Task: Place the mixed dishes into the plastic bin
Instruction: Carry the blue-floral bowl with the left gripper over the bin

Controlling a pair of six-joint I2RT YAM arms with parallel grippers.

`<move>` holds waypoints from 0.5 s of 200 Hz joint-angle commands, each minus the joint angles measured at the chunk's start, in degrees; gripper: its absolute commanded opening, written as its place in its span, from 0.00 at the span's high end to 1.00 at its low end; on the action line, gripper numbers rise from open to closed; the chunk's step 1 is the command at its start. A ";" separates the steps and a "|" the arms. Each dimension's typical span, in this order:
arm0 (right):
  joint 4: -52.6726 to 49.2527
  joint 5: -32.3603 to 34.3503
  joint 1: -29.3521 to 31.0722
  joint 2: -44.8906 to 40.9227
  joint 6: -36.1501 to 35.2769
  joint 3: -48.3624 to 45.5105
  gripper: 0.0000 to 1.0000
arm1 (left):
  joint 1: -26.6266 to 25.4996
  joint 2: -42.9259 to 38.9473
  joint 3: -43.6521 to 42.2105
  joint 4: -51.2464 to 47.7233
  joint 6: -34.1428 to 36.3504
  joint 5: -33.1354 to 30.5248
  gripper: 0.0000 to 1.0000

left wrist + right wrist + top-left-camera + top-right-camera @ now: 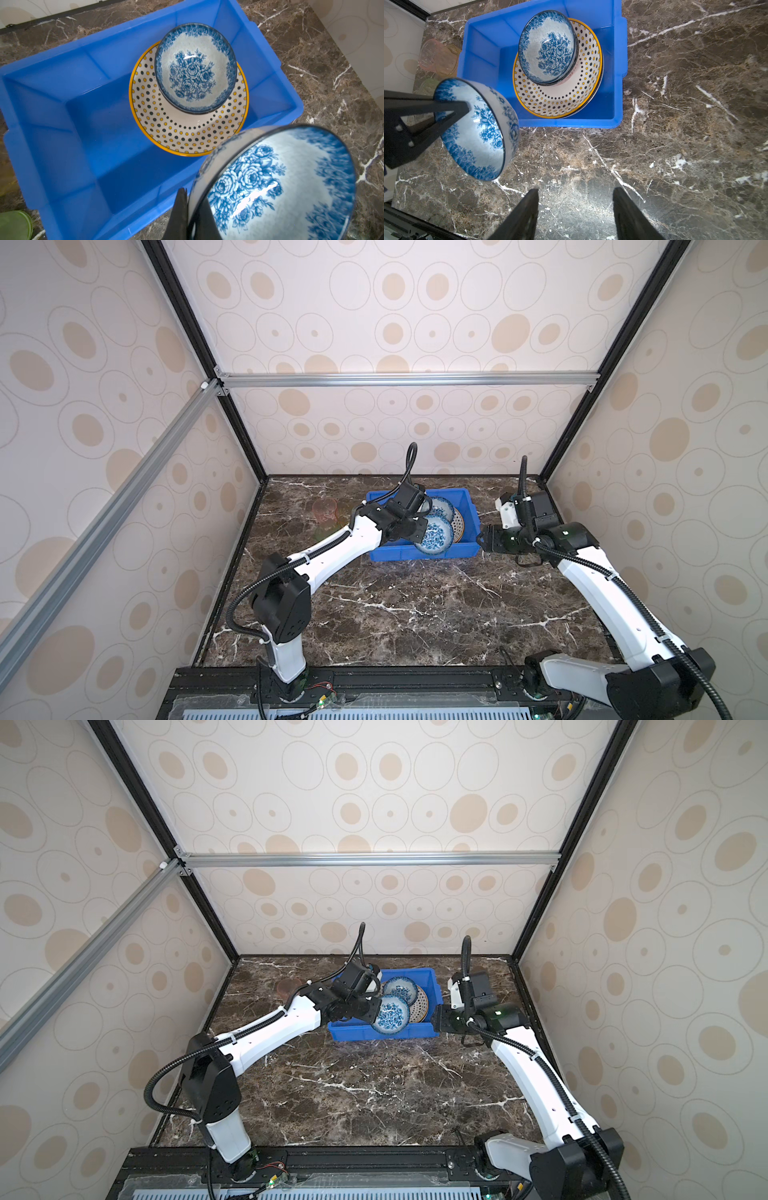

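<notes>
While the left hand (190, 209) pinches the rim of a blue-white floral bowl (280, 187), one finger inside and one outside, that bowl hangs tilted over the near wall of the blue bin (83, 116). Down in the bin, toward its right end, lies a yellow-rimmed dotted plate (187, 128) with a second floral bowl (195, 70) upright on top of it. The right hand (576, 190) hovers over the dark marble bench (675, 124) just beside the bin, jaws apart and empty. Off the bin's left end, a pink tumbler (431, 54), an amber tumbler (450, 60) and a green tumbler (14, 224) stand on the bench.
</notes>
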 commanded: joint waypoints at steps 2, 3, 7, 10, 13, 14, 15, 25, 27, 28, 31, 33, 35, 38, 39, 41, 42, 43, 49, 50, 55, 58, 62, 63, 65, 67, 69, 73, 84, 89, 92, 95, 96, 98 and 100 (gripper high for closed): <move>-1.68 1.69 -0.15 0.42 -1.63 2.22 0.40 | 0.83 1.57 5.99 -0.65 1.85 0.81 1.00; -1.68 1.76 -0.12 0.38 -1.67 2.23 0.40 | 0.84 1.66 6.11 -0.70 1.90 0.81 1.00; -1.77 2.03 -0.14 0.38 -1.80 2.38 0.40 | 0.93 2.08 6.68 -0.84 1.91 0.87 1.00; -1.85 2.17 -0.13 0.36 -1.85 2.46 0.40 | 1.01 2.42 7.03 -0.98 2.02 0.89 1.00; -1.86 2.33 -0.17 0.36 -1.93 2.45 0.40 | 1.08 2.73 7.45 -1.13 2.07 0.89 1.00; -1.91 2.39 -0.17 0.35 -1.96 2.48 0.40 | 1.09 2.85 7.59 -1.16 2.10 0.89 1.00; -1.89 2.47 -0.13 0.40 -1.97 2.54 0.40 | 1.14 2.91 7.66 -1.22 2.11 0.89 1.00; -2.04 2.87 -0.15 0.35 -2.24 2.72 0.40 | 1.33 4.02 9.09 -1.60 2.15 0.89 1.00; -2.04 2.93 -0.10 0.40 -2.29 2.76 0.40 | 1.38 4.27 9.36 -1.69 2.19 0.89 1.00; -2.04 2.96 -0.09 0.38 -2.31 2.76 0.40 | 1.38 4.37 9.51 -1.75 2.16 0.89 1.00; -2.04 3.10 -0.12 0.38 -2.34 2.73 0.39 | 1.48 4.77 10.02 -1.91 2.12 0.86 1.00; -2.00 3.14 -0.14 0.36 -2.38 2.76 0.40 | 1.46 4.92 10.15 -2.01 2.21 0.93 1.00; -2.03 3.17 -0.14 0.38 -2.39 2.77 0.40 | 1.53 5.18 10.49 -2.10 2.23 0.97 1.00; -2.04 3.28 -0.11 0.43 -2.42 2.78 0.40 | 1.54 5.56 10.92 -2.22 2.23 0.99 1.00; -2.04 3.26 -0.14 0.44 -2.46 2.78 0.39 | 1.59 5.63 11.04 -2.28 2.26 1.03 1.00; -2.04 3.31 -0.17 0.46 -2.50 2.84 0.40 | 1.60 5.84 11.30 -2.34 2.35 1.06 1.00; -2.04 3.28 -0.17 0.50 -2.50 2.80 0.39 | 1.62 5.90 11.45 -2.43 2.37 1.06 1.00; -2.04 3.31 -0.17 0.51 -2.59 2.79 0.39 | 1.63 6.02 11.52 -2.47 2.38 1.07 1.00; -1.97 3.41 -0.11 0.59 -2.66 2.91 0.39 | 1.79 6.55 12.25 -2.66 2.31 1.09 1.00; -1.96 3.42 -0.14 0.61 -2.67 2.93 0.39 | 1.75 6.65 12.45 -2.68 2.30 1.08 1.00; -2.01 3.49 -0.14 0.68 -2.77 2.98 0.40 | 1.87 7.11 13.00 -2.82 2.51 1.26 1.00; -1.99 3.50 -0.09 0.84 -2.85 3.08 0.40 | 1.89 7.39 13.30 -2.90 2.69 1.32 1.00; -2.10 3.51 -0.17 0.84 -2.93 3.16 0.39 | 1.96 7.81 13.75 -2.99 2.93 1.49 1.00; -2.16 3.55 -0.13 0.86 -2.94 3.23 0.39 | 1.97 7.85 13.86 -3.06 2.92 1.50 1.00; -2.25 3.58 -0.16 0.96 -3.01 3.21 0.39 | 1.98 8.00 14.05 -3.11 3.05 1.46 1.00; -2.25 3.59 -0.15 0.97 -3.07 3.32 0.39 | 2.07 8.10 14.19 -3.14 3.14 1.39 1.00; -2.33 3.60 -0.17 1.04 -3.11 3.41 0.39 | 2.07 8.26 14.44 -3.18 3.17 1.30 1.00; -2.51 3.60 -0.10 1.19 -3.14 3.56 0.39 | 2.10 8.45 14.61 -3.14 3.17 1.02 1.00; -3.19 3.68 -0.10 1.57 -3.52 4.14 0.40 | 2.32 8.84 14.91 -2.63 3.00 1.14 1.00; -3.43 3.68 -0.17 1.67 -3.69 4.32 0.39 | 2.40 9.02 15.00 -2.36 2.93 1.59 1.00; -3.58 3.76 -0.16 1.67 -3.74 4.38 0.39 | 2.42 9.16 15.06 -2.12 2.90 1.86 1.00; -3.67 3.88 -0.14 1.71 -3.82 4.40 0.40 | 2.49 9.28 15.19 -2.01 2.81 2.12 1.00; -3.69 3.91 -0.11 1.69 -3.82 4.42 0.39 | 2.50 9.33 15.20 -2.00 2.82 2.17 1.00; -3.71 3.98 -0.11 1.68 -3.89 4.46 0.39 | 2.51 9.44 15.31 -1.94 2.82 2.31 1.00; -3.75 4.04 -0.16 1.67 -3.91 4.47 0.39 | 2.51 9.58 15.40 -1.95 2.80 2.48 1.00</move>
